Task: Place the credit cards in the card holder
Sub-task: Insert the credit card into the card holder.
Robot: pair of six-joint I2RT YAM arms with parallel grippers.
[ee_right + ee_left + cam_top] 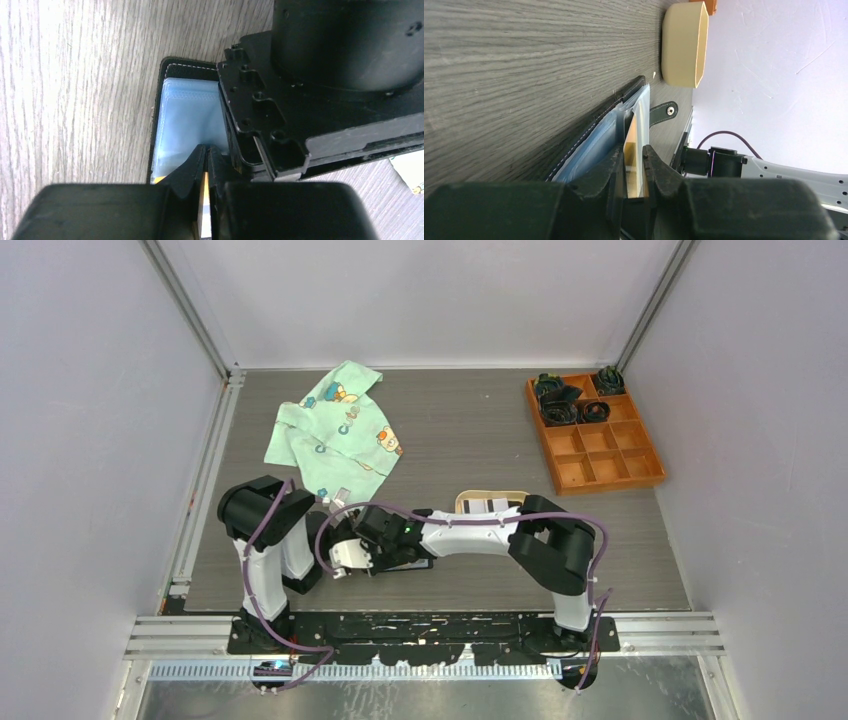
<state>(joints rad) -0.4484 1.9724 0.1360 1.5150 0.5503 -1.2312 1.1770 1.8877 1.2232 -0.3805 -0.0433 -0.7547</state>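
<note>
While the card holder [414,562] lies open low in the overhead view, we judge a card [635,142] only partway sleeved. The right end effector [206,155] pinches a card edge. Whether the left end effector [634,162] clamps, we cannot tell. More seem to wait in the beige tray [468,500].

Passage is offered across the grey wood-grain tabletop [470,425] at upper centre, flanked by a crumpled mint-green printed cloth [335,430] at left and an orange compartmented tray [606,466] at right.
</note>
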